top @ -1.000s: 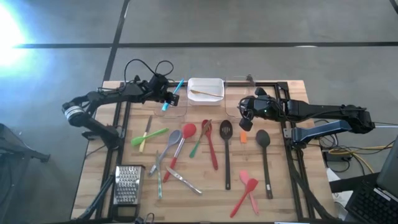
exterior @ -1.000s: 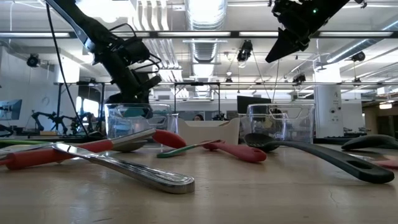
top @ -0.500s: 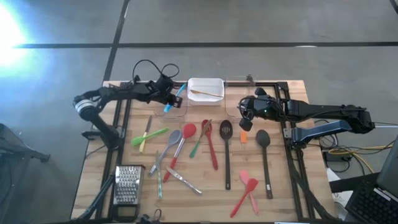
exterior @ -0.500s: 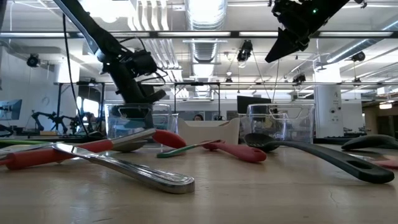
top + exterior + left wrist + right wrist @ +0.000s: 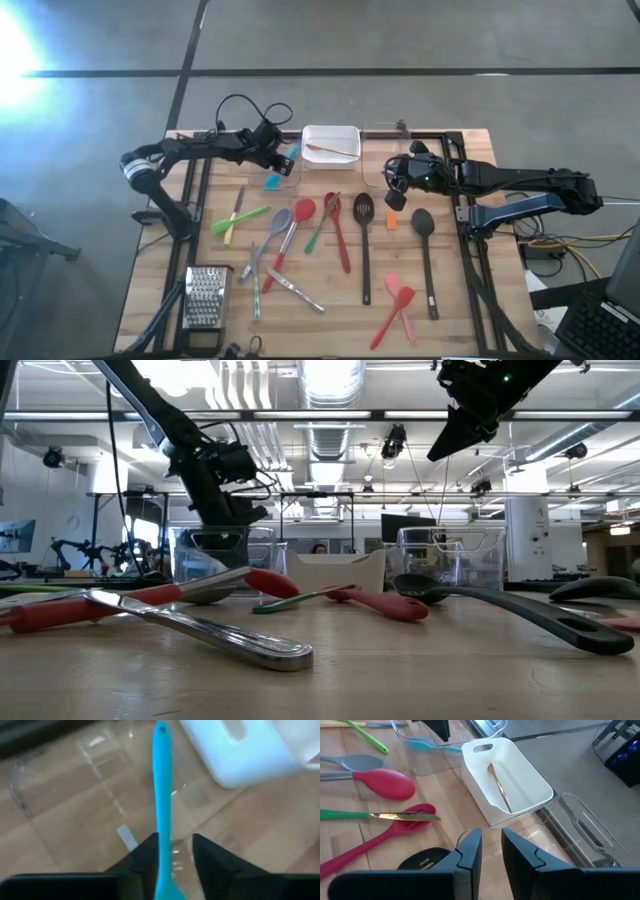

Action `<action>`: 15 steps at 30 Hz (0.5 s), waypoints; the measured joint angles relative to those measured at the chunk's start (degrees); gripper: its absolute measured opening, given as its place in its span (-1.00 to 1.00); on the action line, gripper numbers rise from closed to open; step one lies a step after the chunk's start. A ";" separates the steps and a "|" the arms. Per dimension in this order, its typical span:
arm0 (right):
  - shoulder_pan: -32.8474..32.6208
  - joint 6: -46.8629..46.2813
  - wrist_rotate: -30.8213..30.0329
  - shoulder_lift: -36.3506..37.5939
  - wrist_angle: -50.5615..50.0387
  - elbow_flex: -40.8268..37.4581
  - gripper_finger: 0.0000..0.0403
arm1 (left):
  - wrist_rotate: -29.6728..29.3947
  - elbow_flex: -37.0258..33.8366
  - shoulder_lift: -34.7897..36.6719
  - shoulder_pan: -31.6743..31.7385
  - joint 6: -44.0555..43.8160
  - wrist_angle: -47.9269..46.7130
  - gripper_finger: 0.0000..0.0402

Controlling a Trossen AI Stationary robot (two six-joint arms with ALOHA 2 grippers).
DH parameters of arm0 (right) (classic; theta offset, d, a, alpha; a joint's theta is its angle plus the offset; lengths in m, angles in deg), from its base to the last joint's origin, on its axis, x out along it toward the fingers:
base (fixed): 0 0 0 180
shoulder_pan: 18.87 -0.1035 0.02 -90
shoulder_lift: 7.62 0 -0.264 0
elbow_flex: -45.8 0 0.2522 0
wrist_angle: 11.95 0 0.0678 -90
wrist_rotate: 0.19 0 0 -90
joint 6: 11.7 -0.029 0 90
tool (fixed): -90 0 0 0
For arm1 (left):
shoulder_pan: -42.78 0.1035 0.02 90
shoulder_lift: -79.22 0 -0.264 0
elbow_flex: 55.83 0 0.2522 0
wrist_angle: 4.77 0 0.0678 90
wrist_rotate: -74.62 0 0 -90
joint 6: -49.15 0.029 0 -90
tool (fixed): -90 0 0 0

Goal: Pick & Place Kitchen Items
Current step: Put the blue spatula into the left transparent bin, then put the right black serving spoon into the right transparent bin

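Above the clear bin [image 5: 277, 172] at upper centre-left of the high view, the left end effector [image 5: 281, 158] is mid-release: its fingers stand apart on either side of the blue spatula [image 5: 161, 795], which in the left wrist view runs between them down into the bin. The placing step looks nearly done. Next the left arm must lift clear without dragging the handle back out, then go for another utensil, such as the green one [image 5: 243, 217] at centre-left.

The right end effector [image 5: 396, 191] hangs at upper centre-right, near the black slotted spoon [image 5: 364, 240]; its fingers show a narrow gap with nothing between them, so it seems to be waiting.

From above, the spatula's blue head and part of its handle show in the bin, and the wrist view alone shows the fingers clear of the handle. The right wrist view shows up close what other views show too: a gold utensil [image 5: 498, 787] lying in the white tray [image 5: 540, 785], and a second clear bin [image 5: 585, 835] beside it. The low view hides the bin's contents behind glare, showing the left arm reaching down to the bin and the right arm raised off the counter [image 5: 400, 670].
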 joint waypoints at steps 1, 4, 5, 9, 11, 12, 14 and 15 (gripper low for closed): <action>0.00 -0.02 0.00 0.00 0.00 0.00 -0.65 | 0.01 0.37 0.22 0.00 0.73 -0.72 -0.25; -0.02 -0.02 0.00 0.00 -0.01 0.00 -0.63 | 0.25 2.52 0.79 0.05 2.64 -4.36 -0.05; -0.02 -0.02 0.00 0.00 -0.07 0.00 -0.63 | 0.42 3.67 1.18 0.03 3.62 -6.36 0.00; -0.02 -0.02 0.00 0.00 -0.17 0.00 -0.64 | 0.68 8.53 3.53 0.07 6.19 -14.46 0.10; -0.02 -0.02 0.00 0.00 -0.20 0.00 -0.66 | 0.68 10.93 5.26 0.05 7.47 -17.71 0.11; -0.02 -0.02 0.00 0.00 -0.20 0.00 -0.67 | 0.63 11.96 6.27 -0.07 8.06 -19.30 0.11; -0.02 -0.02 0.00 0.00 -0.35 0.00 -0.68 | 0.51 13.55 8.84 -0.44 8.79 -21.29 0.10; -0.02 -0.03 0.00 0.00 -0.57 0.00 -0.69 | 0.50 14.07 10.23 -0.70 8.99 -21.99 0.10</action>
